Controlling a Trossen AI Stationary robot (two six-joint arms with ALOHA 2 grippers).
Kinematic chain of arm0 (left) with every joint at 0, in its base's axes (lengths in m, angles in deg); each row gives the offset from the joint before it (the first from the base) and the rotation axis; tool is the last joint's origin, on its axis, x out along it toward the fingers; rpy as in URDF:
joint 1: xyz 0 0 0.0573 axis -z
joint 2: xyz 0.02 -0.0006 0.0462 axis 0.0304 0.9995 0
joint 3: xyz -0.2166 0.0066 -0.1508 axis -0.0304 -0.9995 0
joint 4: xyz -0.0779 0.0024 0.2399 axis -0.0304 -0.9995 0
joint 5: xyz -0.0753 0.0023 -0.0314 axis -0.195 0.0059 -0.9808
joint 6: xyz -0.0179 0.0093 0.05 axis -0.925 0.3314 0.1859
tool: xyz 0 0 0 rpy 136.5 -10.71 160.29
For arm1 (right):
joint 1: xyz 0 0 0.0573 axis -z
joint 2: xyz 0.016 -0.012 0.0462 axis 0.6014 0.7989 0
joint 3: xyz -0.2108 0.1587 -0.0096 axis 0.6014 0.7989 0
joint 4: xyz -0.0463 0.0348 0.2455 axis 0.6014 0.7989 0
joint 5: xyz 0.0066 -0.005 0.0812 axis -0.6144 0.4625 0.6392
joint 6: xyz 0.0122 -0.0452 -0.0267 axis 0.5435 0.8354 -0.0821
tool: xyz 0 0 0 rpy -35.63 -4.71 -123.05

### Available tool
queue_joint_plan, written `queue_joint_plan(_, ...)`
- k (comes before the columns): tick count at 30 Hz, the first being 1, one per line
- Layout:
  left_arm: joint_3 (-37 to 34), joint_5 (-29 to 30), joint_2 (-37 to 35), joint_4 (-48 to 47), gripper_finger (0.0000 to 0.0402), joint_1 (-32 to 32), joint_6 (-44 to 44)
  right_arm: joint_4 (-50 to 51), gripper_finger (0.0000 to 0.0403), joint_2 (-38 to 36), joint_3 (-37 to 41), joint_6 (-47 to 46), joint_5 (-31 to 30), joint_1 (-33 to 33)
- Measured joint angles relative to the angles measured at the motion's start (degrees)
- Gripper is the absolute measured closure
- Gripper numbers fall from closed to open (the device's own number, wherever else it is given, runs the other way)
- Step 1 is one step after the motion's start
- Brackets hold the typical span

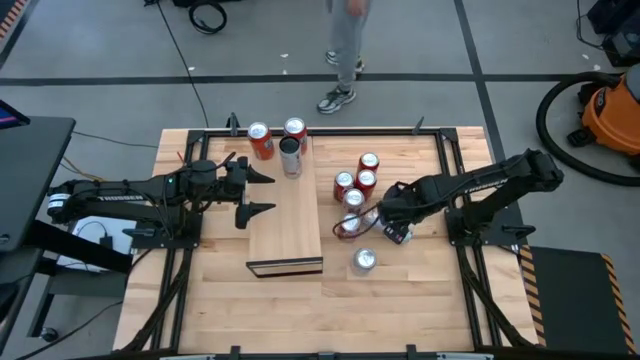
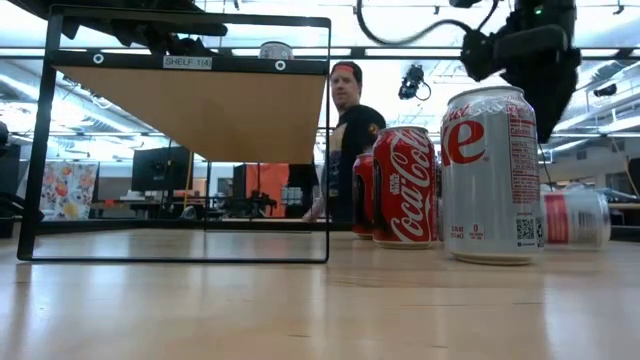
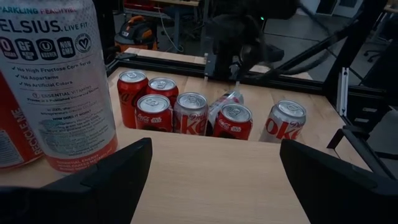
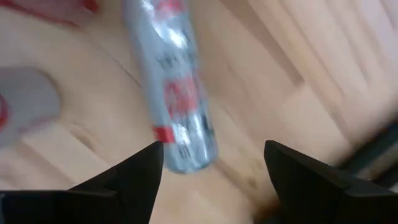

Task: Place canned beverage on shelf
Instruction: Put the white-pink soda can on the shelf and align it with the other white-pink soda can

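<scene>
1. I see the shelf (image 1: 288, 225) lying along the middle of the bench (image 1: 420, 300), its dark-edged open end toward the bench's near edge.
2. Three cans stand at the shelf's far end: two red ones (image 1: 260, 141) and a tall silver can (image 1: 290, 158) just beside them. In my left wrist view the tall one reads as a Celsius can (image 3: 59, 81), standing upright.
3. Left pincer (image 1: 256, 193) sits at the shelf's left edge, fingers spread wide, nothing between them.
4. Right of the shelf, a cluster of red and silver cans (image 1: 357, 183) stands upright on the bench, close together.
5. One silver Diet Coke can (image 1: 364, 261) stands alone, nearer the bench's front edge, apart from the cluster.
6. Another silver can (image 4: 177, 93) lies on its side on the bench, just by the cluster.
7. Right pincer (image 1: 372, 222) is over that tipped can. My right wrist view shows its fingers (image 4: 134, 180) apart, the can ahead of them and not gripped.
8. No can is held by either arm.
9. A person (image 2: 345, 140) stands beyond the bench's far side.
</scene>
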Motion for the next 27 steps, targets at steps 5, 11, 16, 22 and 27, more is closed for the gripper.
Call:
queue_joint_plan(5,0.00,0.00,0.00,-0.02,0.0036,0.00,-0.15,-10.03,0.0073,0.07,5.35,3.32,-0.71,0.40)
queue_joint_plan(11,0.00,0.00,0.00,-0.09,0.0036,0.01,-0.15,-14.96,0.0035,0.86,12.41,3.54,-0.83,0.34)
queue_joint_plan(16,0.00,0.00,0.00,0.01,0.0036,0.00,-0.15,-20.97,0.0028,2.27,17.74,3.96,-0.83,0.34)
queue_joint_plan(22,0.00,0.00,0.00,0.02,0.0036,0.02,-0.62,-24.36,0.0055,4.77,19.80,2.73,-0.66,-0.15)
queue_joint_plan(27,0.00,0.00,0.00,0.03,0.0036,0.00,-1.66,-25.51,0.0108,7.56,19.78,2.64,-0.86,-2.01)
